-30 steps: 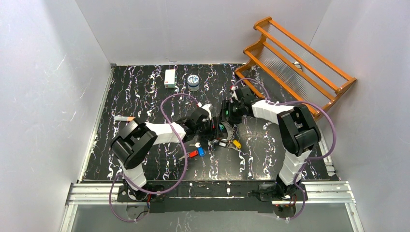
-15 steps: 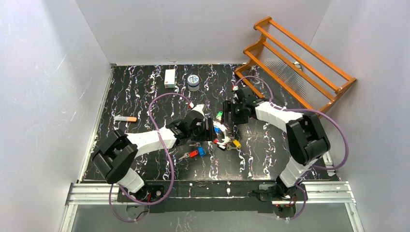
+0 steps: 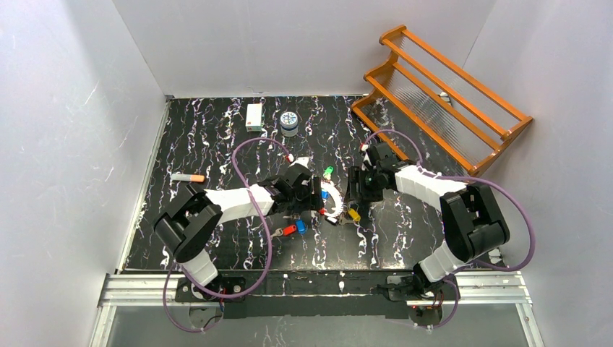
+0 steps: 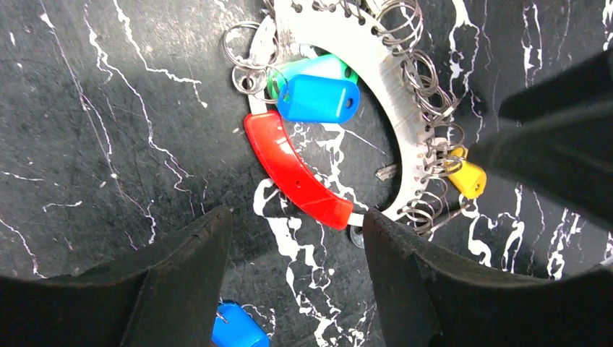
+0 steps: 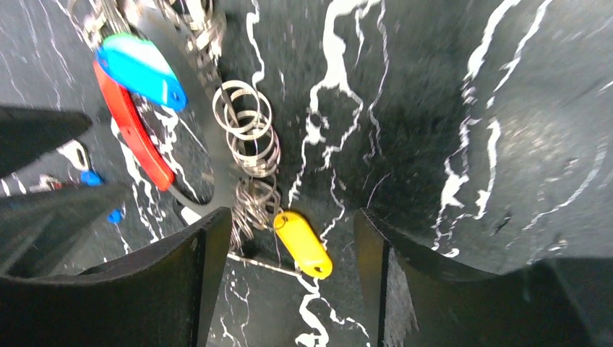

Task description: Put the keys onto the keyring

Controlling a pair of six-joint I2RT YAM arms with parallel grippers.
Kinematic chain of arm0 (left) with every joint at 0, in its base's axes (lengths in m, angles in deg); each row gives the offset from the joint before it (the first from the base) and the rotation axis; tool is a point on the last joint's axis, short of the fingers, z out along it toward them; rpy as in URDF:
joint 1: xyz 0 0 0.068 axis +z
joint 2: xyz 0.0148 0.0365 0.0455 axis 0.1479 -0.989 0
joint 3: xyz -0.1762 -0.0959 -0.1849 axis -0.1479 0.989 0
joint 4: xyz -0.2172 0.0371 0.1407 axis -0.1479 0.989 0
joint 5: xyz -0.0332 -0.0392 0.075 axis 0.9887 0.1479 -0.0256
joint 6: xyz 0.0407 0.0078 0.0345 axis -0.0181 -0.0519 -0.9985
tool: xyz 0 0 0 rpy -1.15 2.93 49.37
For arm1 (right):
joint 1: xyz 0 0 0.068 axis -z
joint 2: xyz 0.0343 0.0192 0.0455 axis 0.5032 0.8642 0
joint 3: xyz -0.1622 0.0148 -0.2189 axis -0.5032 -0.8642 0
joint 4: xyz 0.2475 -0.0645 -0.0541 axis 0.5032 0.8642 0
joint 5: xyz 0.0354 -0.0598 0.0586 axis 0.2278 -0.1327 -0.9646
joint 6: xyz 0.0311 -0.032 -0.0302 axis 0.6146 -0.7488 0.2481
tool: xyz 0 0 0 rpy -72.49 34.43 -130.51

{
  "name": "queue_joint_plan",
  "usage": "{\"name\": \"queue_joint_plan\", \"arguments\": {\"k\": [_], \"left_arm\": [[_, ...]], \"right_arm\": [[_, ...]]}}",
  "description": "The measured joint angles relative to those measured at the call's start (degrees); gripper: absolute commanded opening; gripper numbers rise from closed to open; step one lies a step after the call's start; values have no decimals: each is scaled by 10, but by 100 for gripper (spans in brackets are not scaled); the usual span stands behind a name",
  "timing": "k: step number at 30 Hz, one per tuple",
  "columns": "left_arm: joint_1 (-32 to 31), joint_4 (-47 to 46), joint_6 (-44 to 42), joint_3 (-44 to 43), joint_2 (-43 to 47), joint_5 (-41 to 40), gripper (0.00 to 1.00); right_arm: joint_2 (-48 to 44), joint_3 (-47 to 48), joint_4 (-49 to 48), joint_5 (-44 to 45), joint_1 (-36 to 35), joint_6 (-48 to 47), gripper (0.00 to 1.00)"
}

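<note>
Keyring (image 4: 387, 69), a flat silver arc hung with split rings (image 5: 249, 130), lies on the desk (image 3: 217, 144) between the two sets of fingers, which face each other across it. Left fingers (image 4: 184, 260) stand apart and grip nothing. The arc lies just ahead of their tips. A curved red tag (image 4: 296, 177) sits directly ahead of the gap, close to the tips. A blue tag (image 4: 316, 97) lies farther ahead, overlapping a green tag (image 4: 311, 66). A blue cap (image 4: 235, 329) shows on the desk low in the gap, beside one finger's base. Right fingers (image 5: 184, 264) also stand apart and grip nothing. A yellow tag (image 5: 305, 243) lies on the desk in their gap, touching neither finger. The stacked rings sit just ahead of the tip nearer the arc. Loose keys (image 3: 289, 230), one capped red and one blue, lie on the desk just on the near side of the left fingers, apart from the arc.
</note>
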Motion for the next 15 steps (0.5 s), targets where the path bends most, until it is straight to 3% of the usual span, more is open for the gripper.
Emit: {"name": "queue_joint_plan", "arguments": {"k": [8, 15], "left_arm": [[0, 25, -10, -12, -8, -26, 63], [0, 54, -26, -12, 7, -59, 63]], "right_arm": [[0, -51, -43, -84, -2, 9, 52], [4, -69, -81, -145, -28, 30, 47]]}}
